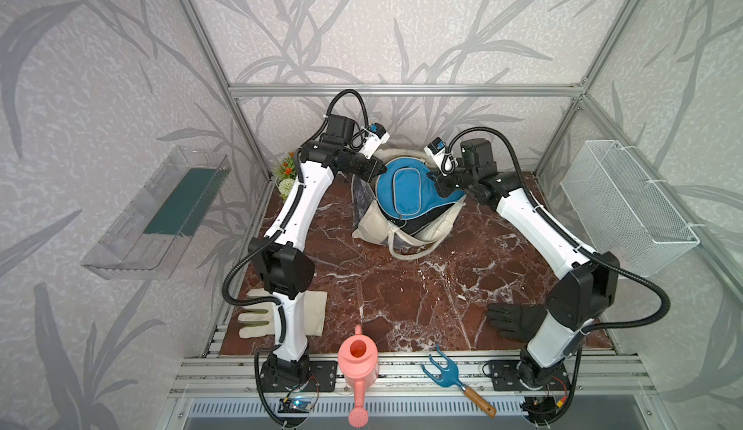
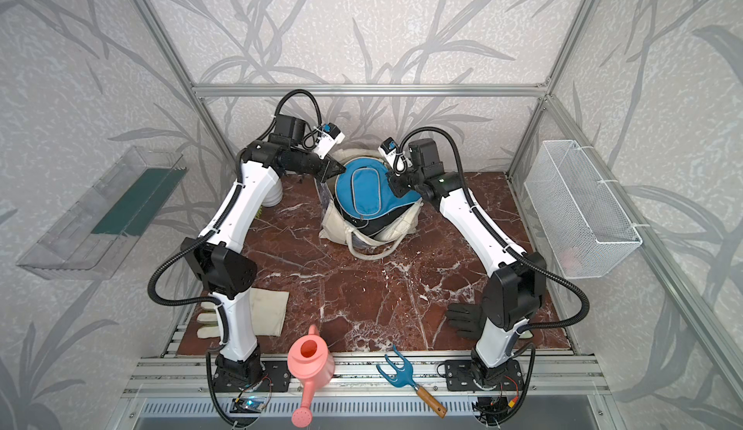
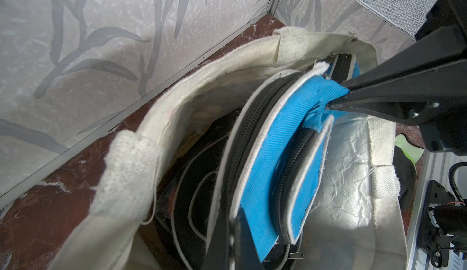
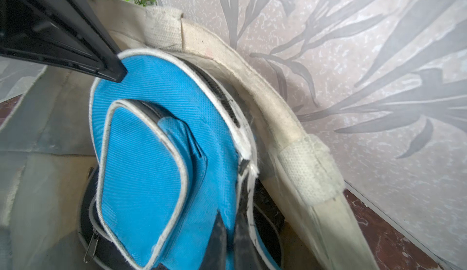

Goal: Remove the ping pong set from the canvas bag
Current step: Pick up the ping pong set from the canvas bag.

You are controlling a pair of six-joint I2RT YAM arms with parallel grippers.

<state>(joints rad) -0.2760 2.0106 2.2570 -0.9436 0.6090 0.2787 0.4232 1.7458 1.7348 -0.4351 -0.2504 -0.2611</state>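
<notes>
The cream canvas bag [image 1: 436, 229] [image 2: 402, 227] stands open at the back of the marble table. A blue paddle case [image 1: 402, 194] [image 2: 368, 192] of the ping pong set sticks halfway out of its mouth. My left gripper [image 1: 379, 171] [image 3: 233, 220] is shut on the case's piped rim on one side. My right gripper [image 1: 437, 186] [image 4: 230, 215] is shut on the blue fabric at the opposite side. A black case [image 3: 192, 180] with pale piping lies lower in the bag, under the blue one. The bag hides whatever else it holds.
A cream glove [image 1: 281, 315] lies front left and a black glove [image 1: 512, 319] front right. A pink watering can [image 1: 358, 361] and a blue hand rake [image 1: 442, 371] rest on the front rail. A wire basket [image 1: 627, 207] hangs right, a clear tray [image 1: 157, 211] left, a small plant [image 1: 286, 166] behind.
</notes>
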